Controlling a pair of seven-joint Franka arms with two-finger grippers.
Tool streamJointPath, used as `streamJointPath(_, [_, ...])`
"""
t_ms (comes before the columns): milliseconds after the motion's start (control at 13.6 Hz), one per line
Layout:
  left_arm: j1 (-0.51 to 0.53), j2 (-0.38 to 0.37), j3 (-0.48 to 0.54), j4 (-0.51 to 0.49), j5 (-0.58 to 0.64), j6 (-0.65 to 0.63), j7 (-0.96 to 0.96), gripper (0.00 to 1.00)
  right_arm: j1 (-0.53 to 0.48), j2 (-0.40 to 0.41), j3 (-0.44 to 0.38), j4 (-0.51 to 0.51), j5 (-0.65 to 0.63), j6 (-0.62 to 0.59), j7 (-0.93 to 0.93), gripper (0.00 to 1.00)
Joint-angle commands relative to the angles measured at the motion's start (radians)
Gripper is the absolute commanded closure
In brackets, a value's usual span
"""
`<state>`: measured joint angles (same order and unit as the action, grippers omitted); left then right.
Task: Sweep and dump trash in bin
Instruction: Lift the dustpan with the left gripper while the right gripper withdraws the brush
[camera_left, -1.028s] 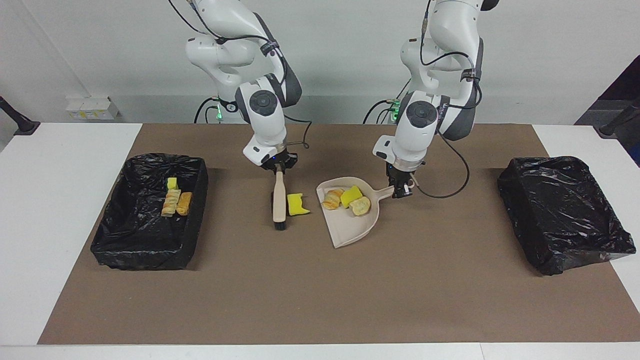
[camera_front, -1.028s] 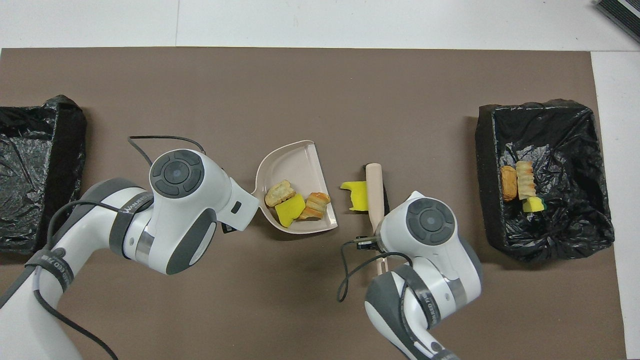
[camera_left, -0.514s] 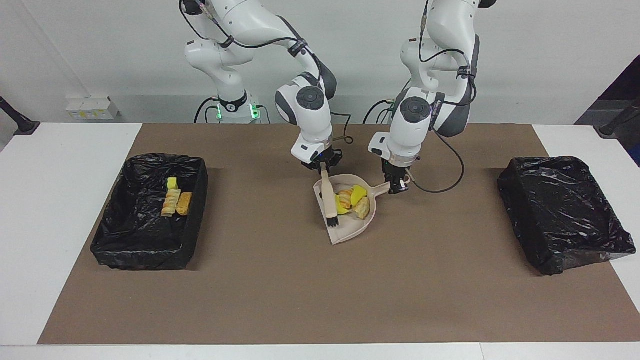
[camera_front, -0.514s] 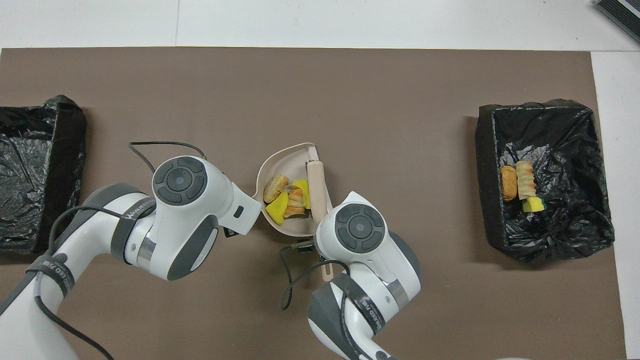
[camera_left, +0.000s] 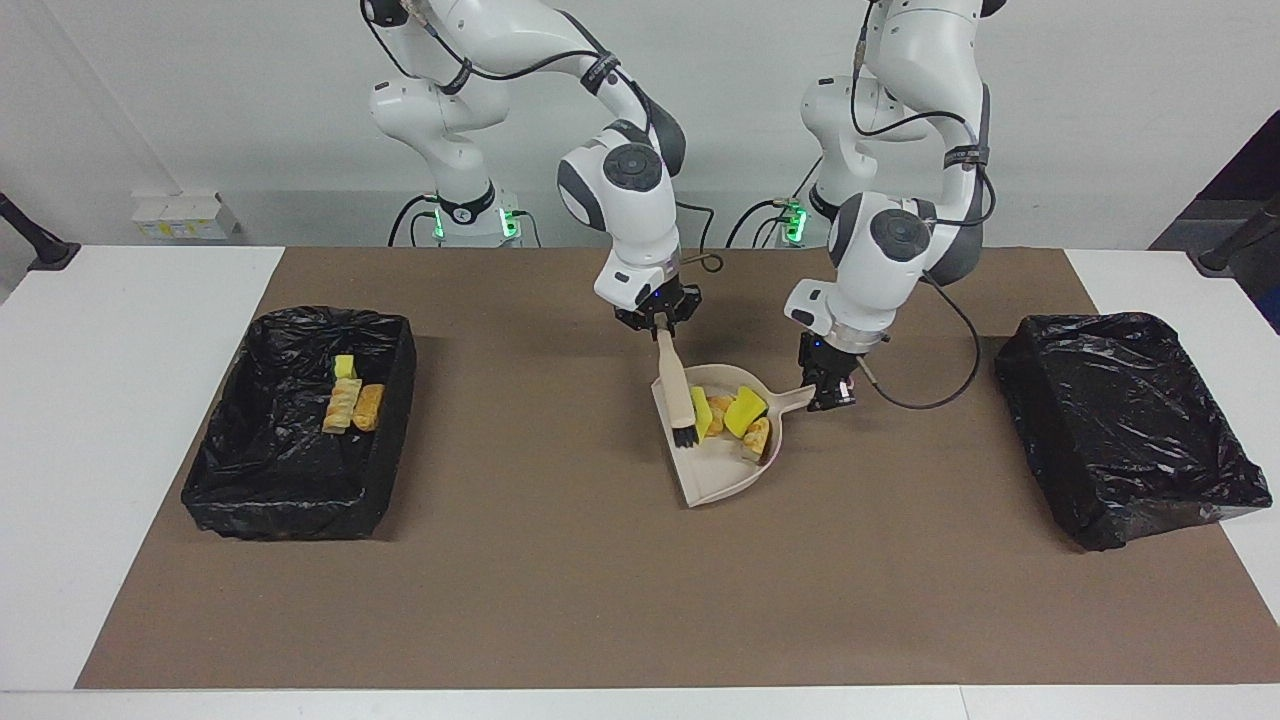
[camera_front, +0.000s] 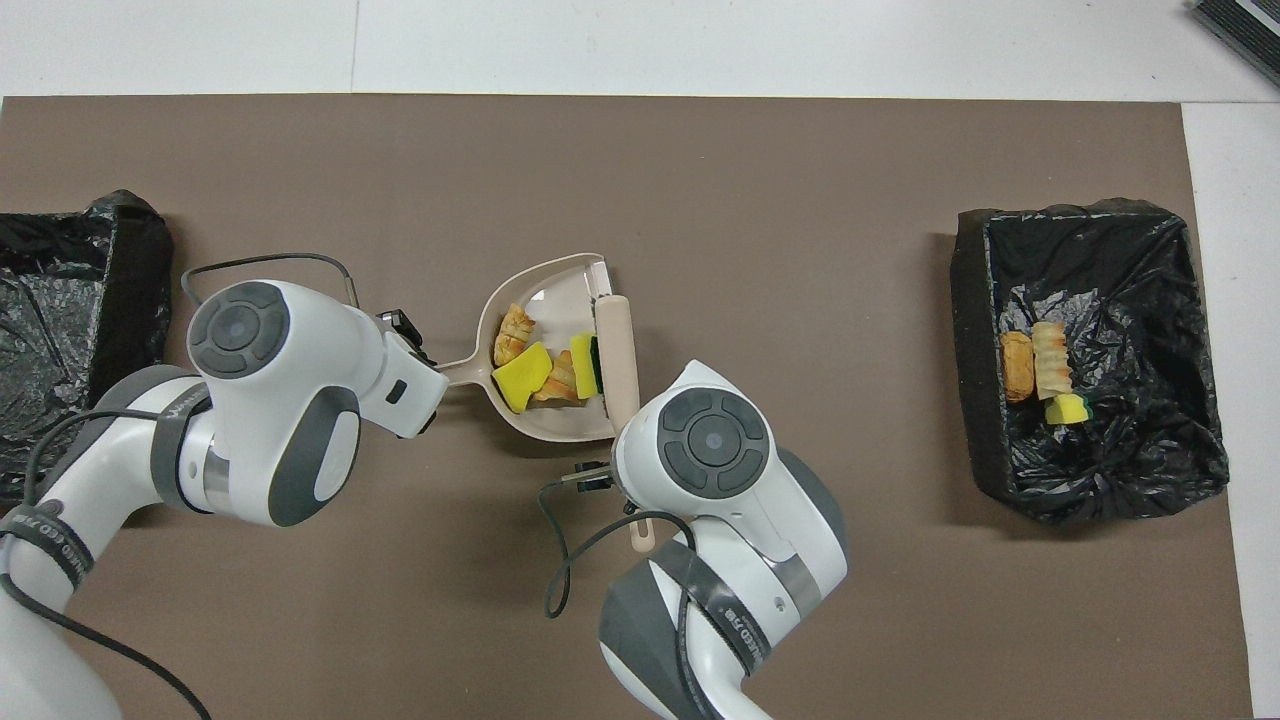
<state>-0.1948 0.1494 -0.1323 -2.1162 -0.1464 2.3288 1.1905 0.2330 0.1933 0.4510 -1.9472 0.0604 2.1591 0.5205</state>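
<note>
Jaws: right gripper (camera_left: 660, 322) clamps brush (camera_left: 677, 392), left gripper (camera_left: 829, 393) dustpan (camera_left: 722, 470); brush bristles point away from robots.

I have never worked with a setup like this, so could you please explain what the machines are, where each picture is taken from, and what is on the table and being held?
These are two white robot arms at a table covered with a brown mat. One picture faces the robots from across the table; the other looks down from above their own end.

The left claw is shut on the handle of a beige dustpan, near the middle of the mat. The right claw is shut on a small brush, whose bristles reach into the pan.

In the pan lies the trash: small yellow and tan-orange scraps. More scraps lie in the black-lined bin at the right arm's end. A second black-lined bin sits at the left arm's end; no scraps show in it.
</note>
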Motion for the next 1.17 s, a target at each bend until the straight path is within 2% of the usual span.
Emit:
streamJointPath(0, [0.008,-0.002,0.051,-0.013,-0.168,0.041,0.209,1.0,-0.017,-0.02,0.008,0.042,0.025,-0.064,0.003,1.0])
streamJointPath(294, [0.021,-0.001,0.082,-0.005,-0.246,0.035,0.305,1.0,-0.001,-0.043,0.008,0.043,0.022,-0.074,0.035,1.0])
streamJointPath(440, [0.031,-0.001,0.097,0.002,-0.336,0.02,0.397,1.0,-0.009,-0.096,0.008,0.04,0.027,-0.135,0.044,1.0])
streamJointPath(587, [0.04,0.006,0.131,0.025,-0.363,-0.034,0.463,1.0,0.002,-0.132,0.009,0.007,0.047,-0.166,0.137,1.0])
streamJointPath(734, [0.047,0.025,0.199,0.102,-0.394,-0.139,0.547,1.0,0.022,-0.176,0.009,-0.047,0.097,-0.188,0.171,1.0])
streamJointPath(881, [0.049,0.05,0.265,0.22,-0.371,-0.271,0.567,1.0,0.045,-0.219,0.009,-0.1,0.108,-0.216,0.173,1.0])
streamJointPath(1101, [0.049,0.087,0.385,0.384,-0.28,-0.463,0.575,1.0,0.166,-0.163,0.009,-0.121,0.108,-0.157,0.283,1.0])
